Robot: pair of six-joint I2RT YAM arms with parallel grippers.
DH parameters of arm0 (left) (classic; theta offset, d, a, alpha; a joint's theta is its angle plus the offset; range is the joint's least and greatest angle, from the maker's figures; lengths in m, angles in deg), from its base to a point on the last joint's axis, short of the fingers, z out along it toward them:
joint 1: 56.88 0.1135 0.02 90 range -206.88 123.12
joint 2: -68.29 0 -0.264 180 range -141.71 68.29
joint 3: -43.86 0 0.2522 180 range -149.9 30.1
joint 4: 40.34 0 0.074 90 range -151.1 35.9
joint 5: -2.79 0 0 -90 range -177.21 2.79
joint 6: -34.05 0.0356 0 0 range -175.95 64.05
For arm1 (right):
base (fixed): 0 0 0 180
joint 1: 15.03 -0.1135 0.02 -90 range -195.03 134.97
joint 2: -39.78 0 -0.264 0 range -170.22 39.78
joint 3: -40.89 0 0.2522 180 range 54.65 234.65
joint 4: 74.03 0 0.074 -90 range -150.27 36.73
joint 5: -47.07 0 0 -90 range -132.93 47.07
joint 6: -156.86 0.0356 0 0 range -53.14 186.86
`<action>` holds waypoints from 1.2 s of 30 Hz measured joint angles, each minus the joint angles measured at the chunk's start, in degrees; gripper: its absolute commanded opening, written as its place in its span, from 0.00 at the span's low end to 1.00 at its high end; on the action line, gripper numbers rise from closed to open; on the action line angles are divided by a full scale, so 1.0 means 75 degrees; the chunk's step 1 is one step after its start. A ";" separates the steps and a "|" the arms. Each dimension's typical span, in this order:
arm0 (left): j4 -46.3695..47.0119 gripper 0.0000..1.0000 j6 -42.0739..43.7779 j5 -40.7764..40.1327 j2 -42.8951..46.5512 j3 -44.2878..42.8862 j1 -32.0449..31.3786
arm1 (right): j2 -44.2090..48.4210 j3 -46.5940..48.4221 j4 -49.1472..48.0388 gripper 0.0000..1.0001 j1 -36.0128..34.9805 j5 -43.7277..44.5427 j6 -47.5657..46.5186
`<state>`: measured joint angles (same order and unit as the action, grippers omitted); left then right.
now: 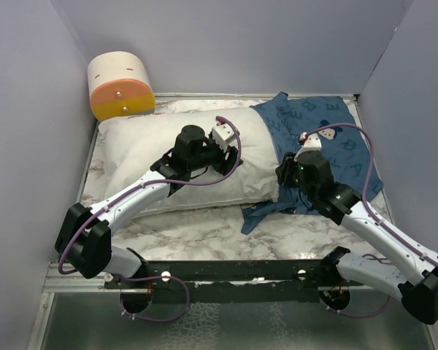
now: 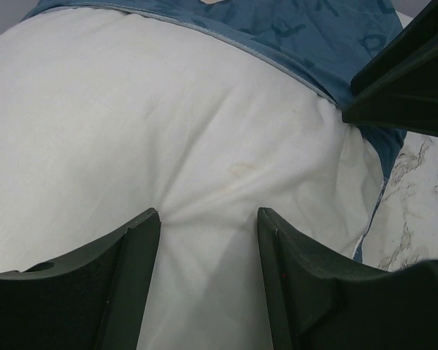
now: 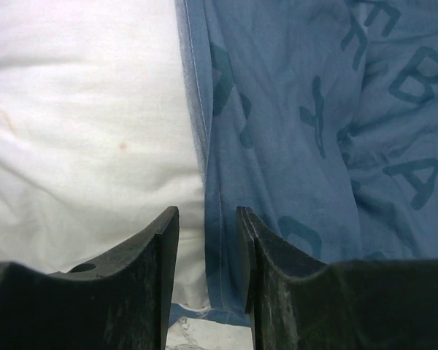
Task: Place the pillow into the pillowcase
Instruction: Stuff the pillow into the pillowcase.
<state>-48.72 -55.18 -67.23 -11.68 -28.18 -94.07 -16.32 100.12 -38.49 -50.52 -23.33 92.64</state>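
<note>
Two bent arms: left arm [image 1: 131,198] jaws are open at the puckered white pillow [image 1: 131,149] mid-frame. Right arm [image 1: 365,219] jaws straddle the pillowcase [image 1: 328,113] hem.

Cream-and-orange rounded block [image 1: 119,86] at back-left corner, marble-pattern tabletop [image 1: 204,233], grey walls [image 1: 241,44] all round.

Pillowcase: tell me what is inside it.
The right end of the pillow sits in the open mouth of the pillowcase, blue hem lying over it; the rest lies bare to the left. How far in it reaches is hidden under the fabric.
</note>
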 measured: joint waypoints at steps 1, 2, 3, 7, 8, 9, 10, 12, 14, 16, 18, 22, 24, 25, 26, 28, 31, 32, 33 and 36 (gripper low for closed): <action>0.0000 0.57 0.0000 0.0003 0.0000 0.0000 0.0000 | 0.0026 0.0000 -0.0020 0.38 0.0003 -0.0003 -0.0032; 0.0000 0.57 0.0000 0.0003 0.0000 0.0000 0.0000 | 0.0038 0.0000 -0.0047 0.37 0.0015 -0.0003 -0.0070; 0.0000 0.55 0.0000 0.0003 0.0000 0.0000 0.0000 | 0.0035 0.0000 -0.0079 0.37 0.0038 -0.0003 -0.0093; -0.0003 0.43 -0.0009 0.0003 0.0000 0.0000 0.0000 | -0.0122 -0.0006 -0.0163 0.37 0.0152 -0.0050 -0.0140; -0.0006 0.40 0.0000 0.0003 0.0000 0.0000 0.0000 | -0.0169 -0.0017 -0.0201 0.37 0.0172 -0.0082 -0.0140; -0.0015 0.39 0.0000 0.0006 0.0000 0.0000 0.0000 | -0.0274 -0.0050 -0.0274 0.36 0.0198 -0.0119 -0.0140; -0.0023 0.39 0.0000 0.0006 0.0000 0.0000 0.0000 | -0.0341 -0.0076 -0.0312 0.33 0.0210 -0.0140 -0.0140; -0.0050 0.39 -0.0003 0.0006 -0.0006 -0.0015 0.0000 | -0.0487 -0.0119 -0.0353 0.19 0.0233 -0.0166 -0.0146; -0.0064 0.37 0.0000 0.0006 -0.0023 -0.0015 0.0000 | -0.0560 -0.0134 -0.0361 0.07 0.0233 -0.0181 -0.0169; -0.0073 0.34 0.0000 0.0009 -0.0047 -0.0026 0.0000 | -0.0560 -0.0134 -0.0361 0.01 0.0236 -0.0221 -0.0210; -0.0079 0.31 0.0000 0.0017 -0.0070 -0.0041 0.0000 | -0.0542 -0.0134 -0.0361 0.01 0.0251 -0.0321 -0.0256; -0.0105 0.22 -0.0026 0.0108 -0.0198 -0.0128 0.0000 | -0.0382 -0.0134 -0.0385 0.01 0.0283 -0.0726 -0.0353; -0.0111 0.20 -0.0079 0.0213 -0.0353 -0.0219 0.0000 | -0.0289 -0.0131 -0.0487 0.01 0.0294 -0.1087 -0.0458; -0.0117 0.18 -0.0122 0.0256 -0.0431 -0.0256 0.0000 | -0.0254 -0.0125 -0.0577 0.01 0.0294 -0.1384 -0.0504; -0.0119 0.16 -0.0163 0.0315 -0.0530 -0.0309 0.0000 | -0.0245 -0.0108 -0.0653 0.01 0.0297 -0.1606 -0.0542; -0.0119 0.14 -0.0239 0.0425 -0.0726 -0.0399 -0.0003 | -0.0280 -0.0055 -0.0816 0.01 0.0300 -0.2095 -0.0600; -0.0131 0.12 -0.0347 0.0595 -0.1049 -0.0577 -0.0052 | -0.0507 0.0102 -0.1131 0.01 0.0321 -0.2830 -0.0615; -0.0137 0.12 -0.0361 0.0635 -0.1128 -0.0624 -0.0079 | -0.0641 0.0187 -0.1209 0.01 0.0329 -0.3034 -0.0606; -0.0140 0.12 -0.0379 0.0682 -0.1209 -0.0670 -0.0117 | -0.0790 0.0271 -0.1326 0.01 0.0335 -0.3220 -0.0595; -0.0137 0.12 -0.0399 0.0790 -0.1338 -0.0708 -0.0221 | -0.1387 0.0583 -0.1658 0.01 0.0347 -0.3759 -0.0440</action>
<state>-49.74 -58.17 -61.30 -21.71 -33.49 -95.73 -26.72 104.49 -50.93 -47.92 -51.53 89.34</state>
